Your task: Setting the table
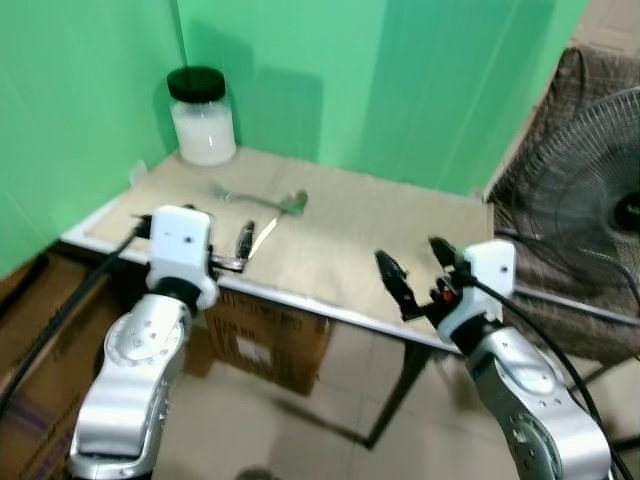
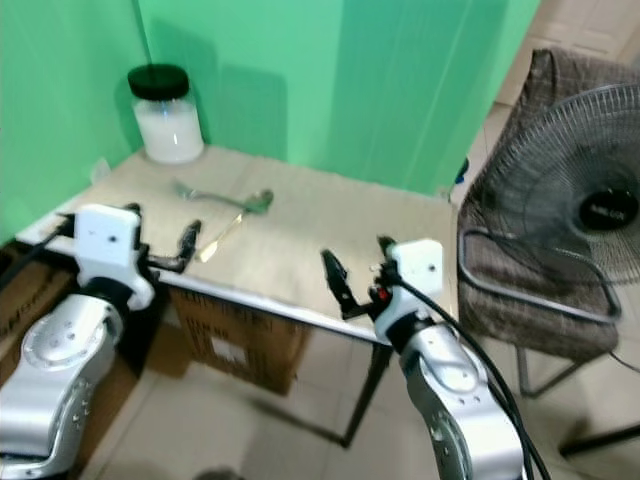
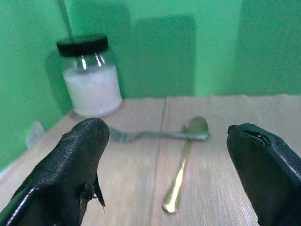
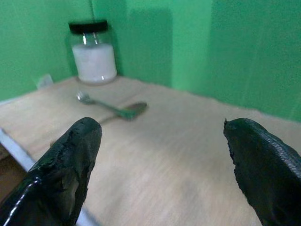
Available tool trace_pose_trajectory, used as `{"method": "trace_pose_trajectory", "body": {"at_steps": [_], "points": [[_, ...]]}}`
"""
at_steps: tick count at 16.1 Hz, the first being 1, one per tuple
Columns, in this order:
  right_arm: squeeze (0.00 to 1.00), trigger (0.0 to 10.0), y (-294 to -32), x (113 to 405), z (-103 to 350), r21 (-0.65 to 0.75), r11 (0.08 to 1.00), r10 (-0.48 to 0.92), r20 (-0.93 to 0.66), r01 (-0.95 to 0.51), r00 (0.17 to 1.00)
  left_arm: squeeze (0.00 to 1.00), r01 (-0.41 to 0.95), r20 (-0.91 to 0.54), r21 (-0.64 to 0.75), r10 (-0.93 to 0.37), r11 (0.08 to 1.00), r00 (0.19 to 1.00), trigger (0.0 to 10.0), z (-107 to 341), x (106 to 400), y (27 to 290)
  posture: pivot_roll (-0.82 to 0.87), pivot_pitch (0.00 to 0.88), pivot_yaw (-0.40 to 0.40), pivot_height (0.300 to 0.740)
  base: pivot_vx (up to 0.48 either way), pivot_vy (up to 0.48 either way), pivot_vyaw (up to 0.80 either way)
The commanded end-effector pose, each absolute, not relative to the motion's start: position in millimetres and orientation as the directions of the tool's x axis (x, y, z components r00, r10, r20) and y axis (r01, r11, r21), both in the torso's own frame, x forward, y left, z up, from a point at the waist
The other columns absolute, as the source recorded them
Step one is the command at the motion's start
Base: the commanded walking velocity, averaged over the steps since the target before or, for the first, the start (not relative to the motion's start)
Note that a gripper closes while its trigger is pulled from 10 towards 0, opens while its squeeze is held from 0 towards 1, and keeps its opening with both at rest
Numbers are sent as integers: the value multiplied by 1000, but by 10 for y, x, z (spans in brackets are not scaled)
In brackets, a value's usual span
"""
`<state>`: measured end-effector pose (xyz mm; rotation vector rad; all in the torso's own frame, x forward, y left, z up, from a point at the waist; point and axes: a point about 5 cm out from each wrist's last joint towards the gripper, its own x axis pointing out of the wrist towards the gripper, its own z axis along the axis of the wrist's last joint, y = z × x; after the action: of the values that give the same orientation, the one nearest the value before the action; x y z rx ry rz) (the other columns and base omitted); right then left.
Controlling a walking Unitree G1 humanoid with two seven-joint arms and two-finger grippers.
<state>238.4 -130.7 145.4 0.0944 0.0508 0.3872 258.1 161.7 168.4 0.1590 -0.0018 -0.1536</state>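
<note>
A silver fork (image 1: 235, 194) and a gold-handled spoon (image 1: 268, 230) lie together on the wooden table (image 1: 400, 235). The fork's handle crosses the spoon's bowl (image 3: 196, 126). My left gripper (image 1: 193, 235) hovers open at the table's front left edge, with the cutlery a short way ahead of it. One black finger (image 1: 245, 240) reaches over the edge beside the spoon's handle. My right gripper (image 1: 415, 262) is open and holds nothing at the front edge further right, well away from the cutlery.
A glass jar (image 1: 203, 118) of white contents with a black lid stands at the table's back left corner against the green backdrop. A cardboard box (image 1: 265, 340) sits under the table. A black fan (image 1: 590, 210) and a brown chair (image 2: 540, 280) stand to the right.
</note>
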Motion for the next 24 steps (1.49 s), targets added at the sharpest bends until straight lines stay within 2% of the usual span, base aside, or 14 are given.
{"method": "trace_pose_trajectory", "body": {"at_steps": [1, 8, 13, 16, 18, 20, 21, 22, 24], "points": [[0, 10000, -1370, 2386, 1429, 82, 927, 369, -43, -365, 928, 0, 189, 1, 152, -191, 970, 982, 10000, 1709, 2580, 1534, 101, 0, -40, 740, 266, 0, 800], [0, 10000, -1401, 2504, 1461, 53, 938, 345, -23, -344, 938, 0, 194, -1, 152, -196, 969, 981, 10000, 1701, 2584, 1526, 104, 0, -50, 740, 268, 0, 800], [0, 10000, -1435, 2614, 1486, 38, 945, 327, -16, -326, 945, 0, 215, -18, 157, -215, 964, 976, 10000, 1664, 2575, 1521, 107, 0, -68, 740, 250, 0, 0], [0, 10000, -1476, 2712, 1509, 21, 949, 314, -14, -314, 949, 0, 250, -34, 163, -248, 954, 968, 10000, 1638, 2568, 1493, 101, 0, -74, 740, 0, 0, 0], [0, 10000, -1474, 2823, 1474, -11, 946, 322, -64, -324, 944, 0, 278, -43, 171, -274, 945, 961, 10000, 1624, 2583, 1465, 94, 0, -77, 740, 0, 0, 0], [0, 10000, -1424, 2986, 1329, 40, 922, 385, -186, -385, 904, 0, 339, -69, 190, -332, 921, 941, 10000, 1581, 2580, 1422, 84, 0, -78, 740, 0, 0, 0], [1000, 10000, -1394, 3072, 1266, 30, 899, 430, -232, -436, 872, 0, 370, -84, 205, -361, 906, 929, 10000, 1564, 2576, 1409, 79, 0, -78, 740, 0, 0, 0], [1000, 10000, -1386, 3105, 1246, 23, 891, 445, -249, -454, 860, 0, 381, -89, 207, -371, 901, 924, 10000, 1560, 2575, 1406, 78, 0, -78, 740, 0, 0, 0], [1000, 10000, -1388, 3374, 1157, -8, 883, 442, -326, -470, 836, 0, 484, -103, 189, -473, 854, 875, 10000, 1574, 2543, 1396, 70, 0, -80, 740, 0, 0, 0]]}}
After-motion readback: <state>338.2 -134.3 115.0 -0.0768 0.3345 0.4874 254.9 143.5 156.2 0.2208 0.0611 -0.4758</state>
